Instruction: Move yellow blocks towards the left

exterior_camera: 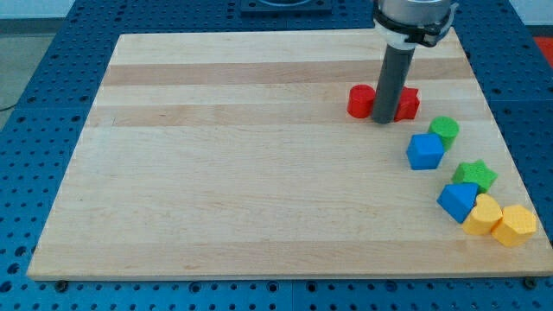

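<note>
There are no jaws on this arm to spread or pinch: it ends in a straight dark rod, and my tip [384, 121] sits down on the wooden tabletop [242, 173] toward the view's upper right. The rod stands upright, dropping from the grey collar of the arm at the view's top edge. My tip is lodged between two red blocks, a rounded red cylinder [361, 101] on its left and a second red block [408, 104] on its right, partly hidden behind the rod so I can't make out its shape. Whether the tip actually touches either one I cannot tell, though both are right beside it.

The yellow blocks are well away from the tip, down at the view's lower right corner: one yellow block [482, 215] with a rounded top, and just beside it on the right a yellow hexagonal block [516, 225] close to the board's edge. A blue block [458, 201] touches the first yellow one on its left. Above them lies a green star [476, 175], then another blue block [425, 151] and a green cylinder [445, 130]
</note>
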